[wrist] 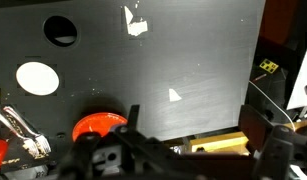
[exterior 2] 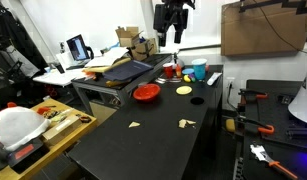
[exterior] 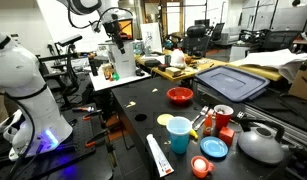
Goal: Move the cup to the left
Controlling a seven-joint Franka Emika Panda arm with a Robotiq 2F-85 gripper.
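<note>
The light-blue cup point(exterior: 179, 134) stands upright on the black table point(exterior: 128, 110), between the red bowl point(exterior: 179, 95) and a blue flat lid point(exterior: 214, 148). It also shows at the far end of the table in an exterior view point(exterior 2: 199, 72). My gripper point(exterior 2: 171, 40) hangs high above the table, well away from the cup, also seen in an exterior view point(exterior: 117, 44). In the wrist view the gripper point(wrist: 193, 118) is open and empty, and it looks down on the red bowl point(wrist: 97, 126). The cup is out of the wrist view.
Around the cup lie a yellow lid point(exterior: 166, 120), a red cup point(exterior: 224, 116), an orange mug point(exterior: 201, 166), a white tube point(exterior: 158, 156) and a silver kettle point(exterior: 260, 144). Small white scraps point(wrist: 174, 95) lie on the table. A grey tote lid point(exterior: 233, 80) sits behind.
</note>
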